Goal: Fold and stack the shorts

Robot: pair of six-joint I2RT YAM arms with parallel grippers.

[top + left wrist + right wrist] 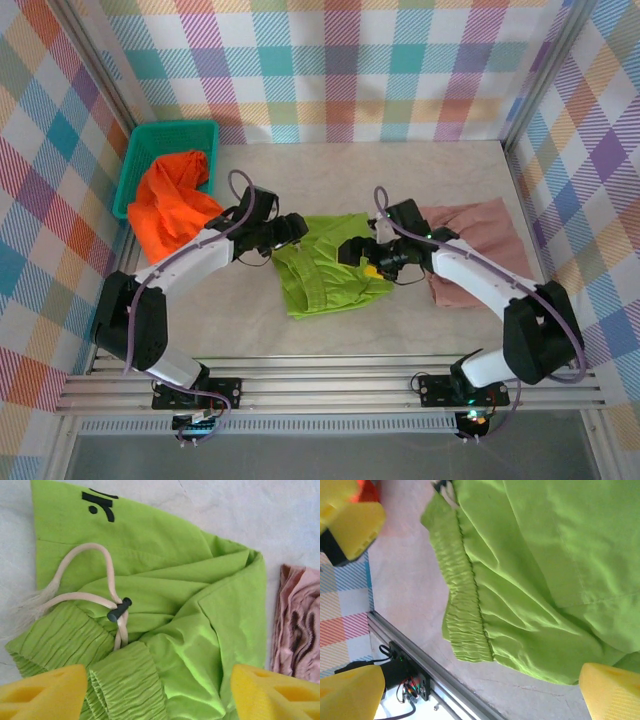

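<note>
- The lime green shorts (328,272) are spread, rumpled and partly doubled over, at the middle of the table (420,175), between the two arms
- Their gathered waistband (65,640) is turned toward the left arm, with the drawstring (85,575) looped loose on top; the leg end is pointed to the right, so the long axis is judged to run across the table from one arm to the other
- The left gripper (157,697) is held close over the waistband, its yellow fingers (40,695) seen apart with the gathered cloth between them; nothing is seen to be clamped
- The right gripper (480,695) is held over the near edge of the same shorts, its jaws wide apart and nothing gripped
- The waistband is judged nearer to the left gripper, straight beneath it, so a pinch there would call for only a short drop; the leg side is judged to fall to the right arm
- The pink shorts (480,250) are laid in a compact shape just right of the green pair, beyond the right gripper, and are taken as the likely base of the stack
- The orange shorts (168,210) are draped in a heap over the rim of the teal basket (180,127) at the far left, apart from the green pair
</note>
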